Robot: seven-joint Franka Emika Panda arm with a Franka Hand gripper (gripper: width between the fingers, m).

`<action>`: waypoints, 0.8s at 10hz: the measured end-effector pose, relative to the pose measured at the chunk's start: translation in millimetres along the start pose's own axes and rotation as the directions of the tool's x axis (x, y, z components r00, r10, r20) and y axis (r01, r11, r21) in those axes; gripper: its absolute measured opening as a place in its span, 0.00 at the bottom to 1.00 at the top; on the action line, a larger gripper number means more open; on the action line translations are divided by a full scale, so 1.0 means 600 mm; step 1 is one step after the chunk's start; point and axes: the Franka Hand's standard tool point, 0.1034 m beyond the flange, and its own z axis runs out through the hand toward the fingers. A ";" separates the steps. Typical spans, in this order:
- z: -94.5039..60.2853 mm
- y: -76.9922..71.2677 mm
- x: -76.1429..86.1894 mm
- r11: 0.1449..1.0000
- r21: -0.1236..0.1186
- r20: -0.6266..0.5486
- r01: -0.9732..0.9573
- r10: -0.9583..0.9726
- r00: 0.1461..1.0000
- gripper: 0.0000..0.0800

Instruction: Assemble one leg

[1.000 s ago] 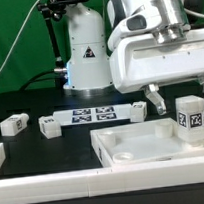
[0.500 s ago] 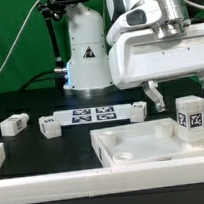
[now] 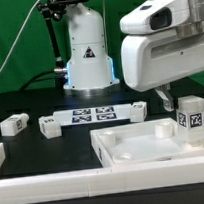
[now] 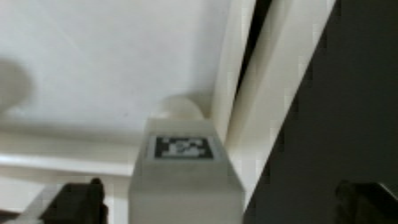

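A leg [image 3: 192, 117], a small white block with a square tag, stands upright in the corner of the white raised-rim panel [image 3: 134, 142] at the exterior view's right. My gripper [image 3: 187, 90] hangs just above it, open and empty. Only one finger [image 3: 162, 97] shows there. In the wrist view the leg [image 4: 182, 175] with its tag lies between my two dark fingertips [image 4: 75, 203], which stand wide apart and do not touch it.
Three more legs lie on the black table: one at the exterior view's left [image 3: 14, 124], one beside it [image 3: 49, 127], one past the marker board's far end [image 3: 139, 110]. The marker board [image 3: 91, 116] lies mid-table. The arm's base [image 3: 86, 51] stands behind.
My gripper has risen and shifted toward the exterior view's right. The leg stays upright in the panel's corner.
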 end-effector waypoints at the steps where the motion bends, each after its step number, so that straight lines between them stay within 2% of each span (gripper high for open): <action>1: 0.002 0.000 -0.001 1.000 -0.001 -0.003 -0.001 0.001 1.000 0.81; 2: 0.002 0.000 -0.001 1.000 0.000 -0.003 -0.001 0.001 1.000 0.66; 3: 0.002 0.000 -0.001 1.000 0.000 -0.003 -0.001 0.001 1.000 0.66; 4: 0.003 0.000 -0.001 1.000 0.000 -0.003 -0.001 0.001 1.000 0.49; 5: 0.002 0.000 0.000 1.000 -0.001 -0.004 -0.001 0.001 1.000 0.38; 8: 0.002 0.000 0.000 0.999 0.000 -0.005 -0.041 0.041 0.999 0.38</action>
